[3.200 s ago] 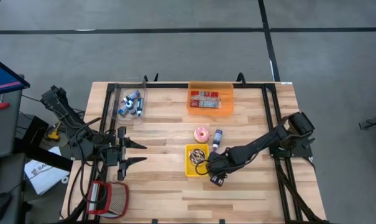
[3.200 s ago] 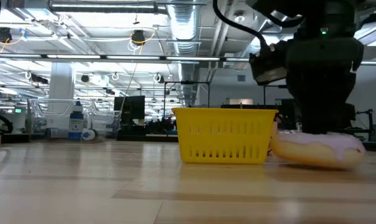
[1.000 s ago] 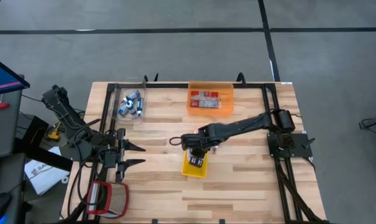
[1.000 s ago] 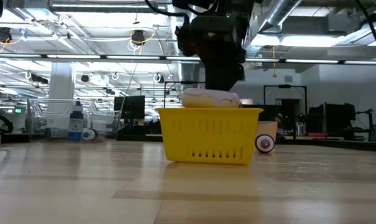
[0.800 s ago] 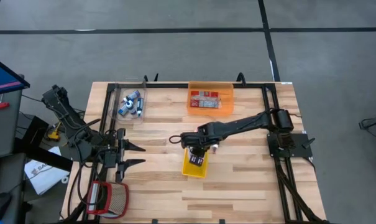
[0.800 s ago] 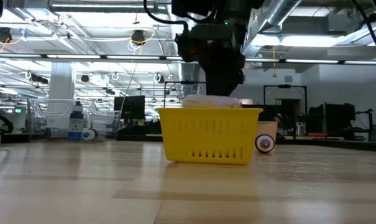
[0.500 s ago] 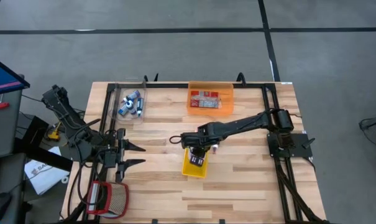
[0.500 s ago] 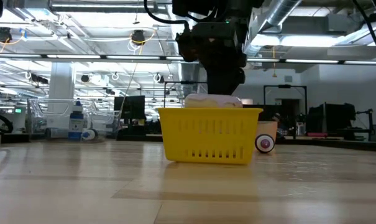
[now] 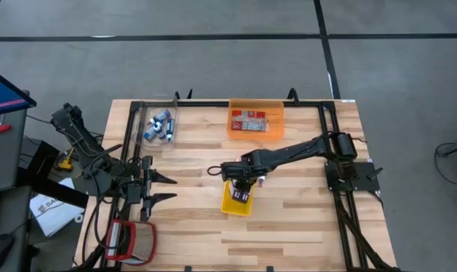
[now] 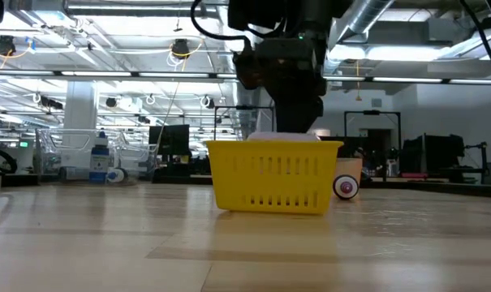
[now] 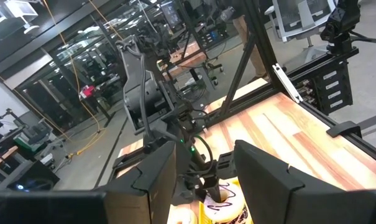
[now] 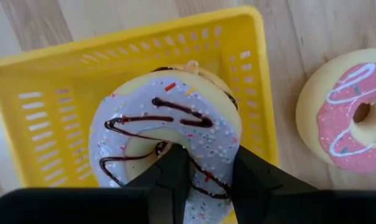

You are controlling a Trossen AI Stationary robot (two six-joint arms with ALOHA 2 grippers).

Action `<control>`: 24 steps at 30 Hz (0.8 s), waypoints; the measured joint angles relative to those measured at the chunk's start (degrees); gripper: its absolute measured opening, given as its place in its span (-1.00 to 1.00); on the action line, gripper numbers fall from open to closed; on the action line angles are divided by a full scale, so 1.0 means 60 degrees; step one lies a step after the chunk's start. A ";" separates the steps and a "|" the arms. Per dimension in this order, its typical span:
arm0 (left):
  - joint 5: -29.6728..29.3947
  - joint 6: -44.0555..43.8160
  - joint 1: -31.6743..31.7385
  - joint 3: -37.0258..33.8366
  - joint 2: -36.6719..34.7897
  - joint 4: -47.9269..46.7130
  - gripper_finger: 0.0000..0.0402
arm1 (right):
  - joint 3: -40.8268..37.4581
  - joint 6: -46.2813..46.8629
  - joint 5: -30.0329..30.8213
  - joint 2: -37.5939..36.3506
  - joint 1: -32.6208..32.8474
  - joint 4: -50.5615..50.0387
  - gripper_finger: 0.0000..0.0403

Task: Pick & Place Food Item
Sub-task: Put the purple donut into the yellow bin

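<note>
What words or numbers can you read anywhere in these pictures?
None can be read.
Red packets in the orange bin: there is print, but it is too small to read.
White paper beside the table: dark lettering, cut off and too blurred to read.
Yellow basket and donuts: no writing.

Industrial lab: exposed ceiling ducts (image 10: pixel 237 32), monitors (image 10: pixel 170 139), framed robot table (image 9: pixel 288 234).
</note>
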 joint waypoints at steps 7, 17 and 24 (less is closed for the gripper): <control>0.0000 0.0007 0.0000 0.0000 -0.0001 0.0002 -0.21 | -0.0143 -0.0066 -0.0017 0.0000 0.0004 0.0178 -0.44; 0.0000 0.0018 0.0000 0.0000 0.0000 0.0002 -0.21 | -0.0143 -0.0119 0.0032 0.0000 -0.0055 0.0376 -0.24; 0.0000 0.0022 0.0000 0.0000 0.0000 0.0002 -0.21 | -0.0143 -0.0119 0.0101 -0.0007 -0.0062 0.0298 -0.10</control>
